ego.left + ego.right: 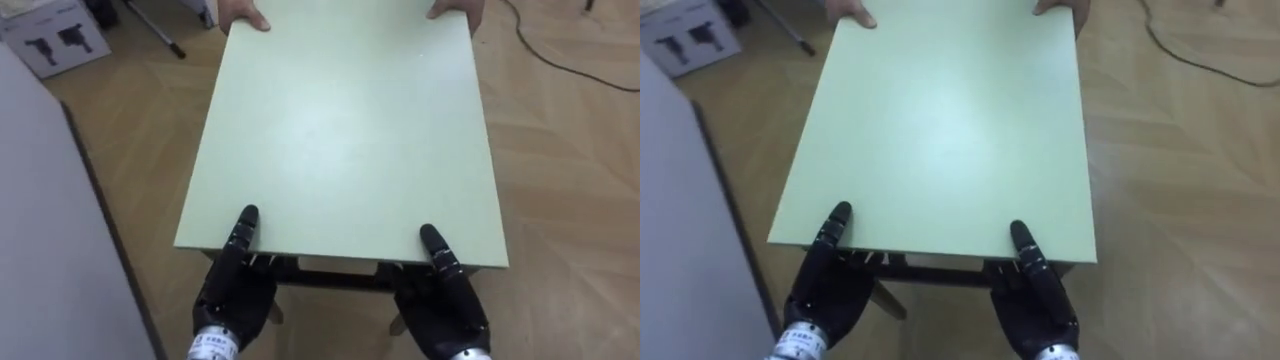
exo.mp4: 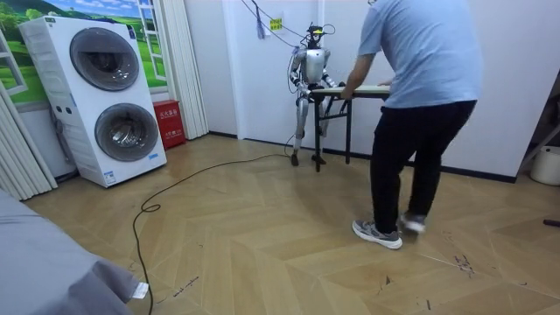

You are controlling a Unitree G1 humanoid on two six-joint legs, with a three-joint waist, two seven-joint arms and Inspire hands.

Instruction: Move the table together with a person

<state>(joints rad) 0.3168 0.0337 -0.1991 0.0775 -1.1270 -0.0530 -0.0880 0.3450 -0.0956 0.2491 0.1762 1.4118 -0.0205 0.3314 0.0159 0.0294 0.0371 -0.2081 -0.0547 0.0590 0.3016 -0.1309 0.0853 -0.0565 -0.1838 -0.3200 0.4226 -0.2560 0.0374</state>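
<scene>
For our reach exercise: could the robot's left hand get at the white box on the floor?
Probably not: the left hand grips the near edge of the table, and the white box lies far off.

No readable text, yellow wall sign (image 2: 276, 24) and red box (image 2: 168, 122) illegible

Head cameras above table (image 1: 340, 130); room camera afar

One table (image 1: 340, 130), two robot hands (image 1: 233, 295) (image 1: 443, 305), one person (image 2: 420, 87), two washers (image 2: 105, 57) (image 2: 128, 131).
</scene>
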